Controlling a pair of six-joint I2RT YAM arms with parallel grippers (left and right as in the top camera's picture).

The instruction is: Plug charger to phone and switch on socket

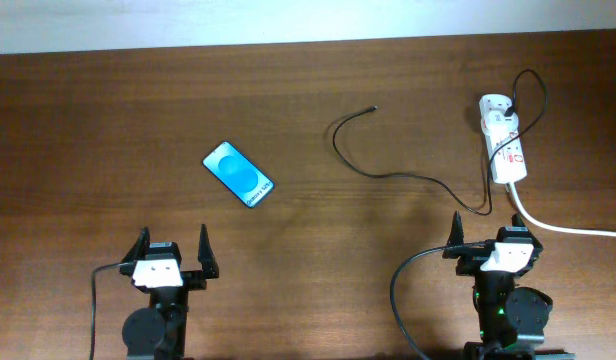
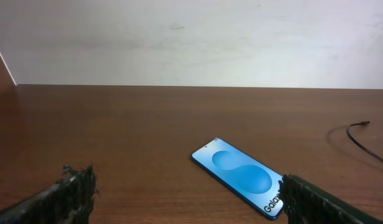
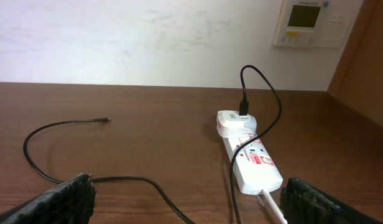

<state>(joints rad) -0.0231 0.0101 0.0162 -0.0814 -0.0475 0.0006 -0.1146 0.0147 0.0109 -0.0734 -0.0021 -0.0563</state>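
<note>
We find both grippers wide open, empty. Plug tip (image 1: 374,107) lies ahead-left of right gripper (image 1: 487,244), cable (image 1: 408,178) trailing back toward it; right arm nearer. Phone (image 1: 238,174) sits ahead-right of left gripper (image 1: 173,252), long axis diagonal. Socket (image 1: 505,145) just ahead of right gripper.

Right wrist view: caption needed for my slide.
Open right gripper faces the socket, charger plugged in, tip loose on the table.

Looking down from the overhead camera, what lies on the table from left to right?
Phone → loose plug tip of the black charger cable → white power strip, where the cable's other end is plugged in.
</note>
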